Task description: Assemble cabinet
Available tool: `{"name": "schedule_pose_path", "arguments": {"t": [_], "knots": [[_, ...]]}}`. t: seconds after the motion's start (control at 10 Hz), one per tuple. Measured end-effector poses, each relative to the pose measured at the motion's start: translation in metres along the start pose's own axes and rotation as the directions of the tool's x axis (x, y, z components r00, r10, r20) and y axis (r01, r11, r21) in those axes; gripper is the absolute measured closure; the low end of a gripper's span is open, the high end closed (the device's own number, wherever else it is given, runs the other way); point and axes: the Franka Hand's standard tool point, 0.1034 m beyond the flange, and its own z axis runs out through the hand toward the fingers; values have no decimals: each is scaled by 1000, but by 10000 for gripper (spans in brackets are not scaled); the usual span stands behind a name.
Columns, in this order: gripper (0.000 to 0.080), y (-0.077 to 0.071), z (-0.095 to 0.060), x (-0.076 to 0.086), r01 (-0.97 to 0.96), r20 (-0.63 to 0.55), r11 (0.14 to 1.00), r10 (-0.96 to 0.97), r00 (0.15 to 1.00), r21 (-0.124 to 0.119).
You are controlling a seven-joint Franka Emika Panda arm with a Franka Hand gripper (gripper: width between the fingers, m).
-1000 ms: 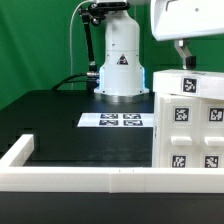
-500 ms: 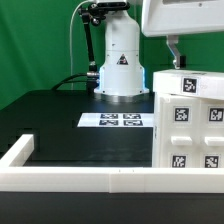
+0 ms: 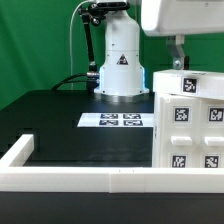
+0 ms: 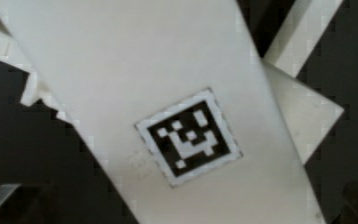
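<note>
A Franka Panda arm works over a black table (image 3: 70, 125) during a cabinet assembly. Its gripper (image 3: 177, 62) hangs at the exterior view's upper right, directly above the cabinet (image 3: 190, 120). Only one slim finger (image 3: 176, 50) shows beneath the arm's broad white wrist housing (image 3: 185, 17), its tip reaching down to the cabinet's top edge. Whether the jaws are apart or closed cannot be told from either view, nor whether the finger actually touches the plastic.

The cabinet, a large white box bearing black-and-white square tags on its near face, stands on the table at the exterior view's right, its right side cut off by the frame. Its lower edge sits just behind the long white rail (image 3: 90, 178) that borders the table's near side and turns toward the far side at the left corner.

The marker board (image 3: 114, 121) lies flat near the table's middle, just left of the cabinet and in front of the robot's white base (image 3: 121, 60). A green backdrop (image 3: 40, 40) fills the far wall.

In the wrist view, a white panel of the cabinet (image 4: 158, 110) crosses the frame on a slant, with one square tag (image 4: 192, 136) printed on it, blurred but legible as a marker.
</note>
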Motion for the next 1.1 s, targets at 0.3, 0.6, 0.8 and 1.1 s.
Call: {"name": "schedule_pose_path", "arguments": {"t": [0.3,0.6,0.8,1.1], "knots": [[2,6,0,-3,216,18,976,-215,976,-20],[2,3,6,-5,187,28,982,-187,982,-12],[2,0,10,-8,153,33,988,-153,988,-10],[2,-2,17,-14,141,44,990,-140,989,-5]]}}
